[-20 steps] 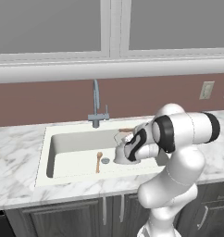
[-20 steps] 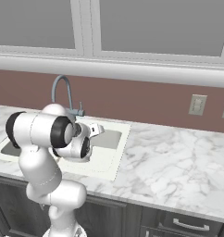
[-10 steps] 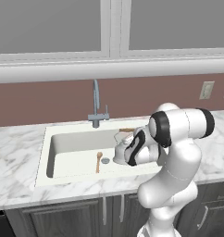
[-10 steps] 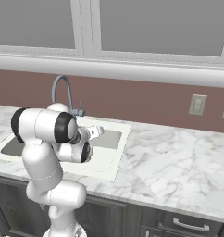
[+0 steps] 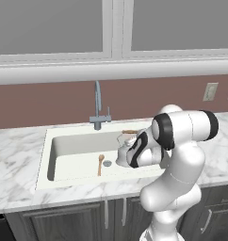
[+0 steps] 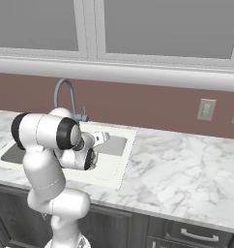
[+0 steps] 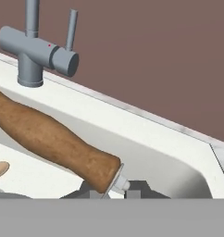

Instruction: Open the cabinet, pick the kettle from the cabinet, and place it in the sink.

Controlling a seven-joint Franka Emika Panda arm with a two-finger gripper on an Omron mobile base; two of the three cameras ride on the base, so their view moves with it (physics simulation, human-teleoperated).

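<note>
Grip: my gripper (image 7: 115,185) is pinching the brown wooden bar (image 7: 53,139) of the kettle (image 5: 126,151), jaws pressed nearly together at its end fitting.
Where the kettle is: it is hanging from my hand over the right part of the sink (image 5: 64,149), above the basin floor as far as I can judge; whether its base is touching anything, I cannot tell.
Which way it lies: the body is hanging just under and behind the bar, away from the faucet (image 5: 99,109); straight down is the basin.
Long axis: in the hand view the bar is running slantwise from upper left to lower right, roughly along the back wall of the sink.
Look of the kettle: small, squat, white-silver, with a thin wire arch; my wrist is covering much of it in the left base view.
Nearby: a wooden spoon (image 5: 100,164) is lying on the basin floor beside the drain (image 5: 107,163), left of the kettle.
Judgement: I am reckoning the placing step is nearly done; lowering, then letting go, is what remains.
</note>
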